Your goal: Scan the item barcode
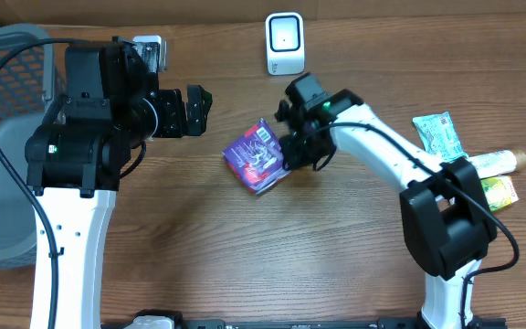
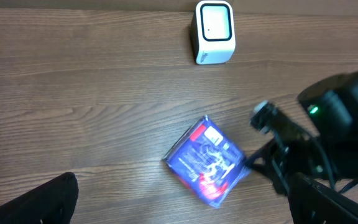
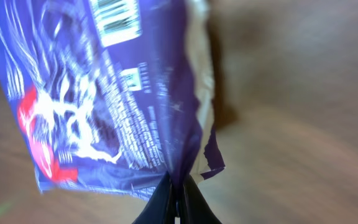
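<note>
Overhead view, positions given from the white scanner (image 1: 284, 43).
- Purple packet (image 1: 261, 155): nearer the robot than the scanner, slightly left, skewed on the wooden table (image 1: 153, 238).
- Right gripper (image 1: 292, 155): just right of the packet, clenched on its crimped edge. The right wrist view shows a barcode (image 3: 117, 22) facing that camera.
- Left gripper (image 1: 197, 110): left of the scanner, jaws spread wide, holding nothing.
- Green pouch (image 1: 438, 134): well right of the scanner.

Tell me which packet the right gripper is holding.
The purple packet, pinched at its edge by the shut right gripper. The green packet and yellow packet lie apart, untouched.
</note>
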{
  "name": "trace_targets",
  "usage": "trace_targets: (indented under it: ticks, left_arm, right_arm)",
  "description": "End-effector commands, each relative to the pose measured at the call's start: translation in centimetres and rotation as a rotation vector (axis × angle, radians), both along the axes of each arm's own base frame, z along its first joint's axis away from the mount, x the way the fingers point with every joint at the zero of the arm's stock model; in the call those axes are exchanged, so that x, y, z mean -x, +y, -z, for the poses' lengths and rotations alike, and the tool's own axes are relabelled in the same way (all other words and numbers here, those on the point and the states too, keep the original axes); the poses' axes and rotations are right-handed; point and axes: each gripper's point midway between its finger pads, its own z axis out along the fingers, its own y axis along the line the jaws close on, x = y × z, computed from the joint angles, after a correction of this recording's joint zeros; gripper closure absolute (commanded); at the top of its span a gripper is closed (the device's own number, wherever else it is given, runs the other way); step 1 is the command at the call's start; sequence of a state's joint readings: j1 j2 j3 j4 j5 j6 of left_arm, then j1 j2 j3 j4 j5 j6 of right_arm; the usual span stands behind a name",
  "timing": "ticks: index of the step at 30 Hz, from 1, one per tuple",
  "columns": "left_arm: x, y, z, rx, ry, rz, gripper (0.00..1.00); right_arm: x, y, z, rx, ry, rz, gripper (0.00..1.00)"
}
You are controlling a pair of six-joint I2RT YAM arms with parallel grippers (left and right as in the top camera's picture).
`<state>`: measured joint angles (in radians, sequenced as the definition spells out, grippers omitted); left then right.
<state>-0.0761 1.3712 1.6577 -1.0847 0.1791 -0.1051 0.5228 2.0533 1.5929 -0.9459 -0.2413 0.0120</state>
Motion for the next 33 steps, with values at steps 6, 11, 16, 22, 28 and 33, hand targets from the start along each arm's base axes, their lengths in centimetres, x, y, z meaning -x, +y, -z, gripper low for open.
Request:
trace_targets:
  ticks: [6,11,16,22,28,33]
  left_arm:
    - [-0.2,0.2,-0.4,0.006,-0.010,-0.018,0.00]
    - [-0.2,0.2,-0.4,0.006,-0.010,-0.018,0.00]
    - [-0.2,0.2,-0.4,0.006,-0.010,-0.018,0.00]
    - [-0.2,0.2,-0.4,0.006,-0.010,-0.018,0.00]
    - [-0.2,0.2,-0.4,0.006,-0.010,-0.018,0.00]
    - [-0.2,0.2,-0.4,0.006,-0.010,-0.018,0.01]
  right_arm:
    - [-5.0,-2.5,-3.6,-0.014,-0.088,0.425,0.23]
    - [-2.1,-3.2,-2.5,-0.067,0.221,0.819,0.01]
    - [-0.3,-0.6,-1.0,-0.127,0.295,0.772,0.01]
    - [0.4,1.5,1.3,-0.198,0.331,0.837,0.09]
    - [0.4,1.3,3.0,-0.209,0.301,0.852,0.49]
    - [-0.5,0.5,3.2,-0.171,0.194,0.767,0.67]
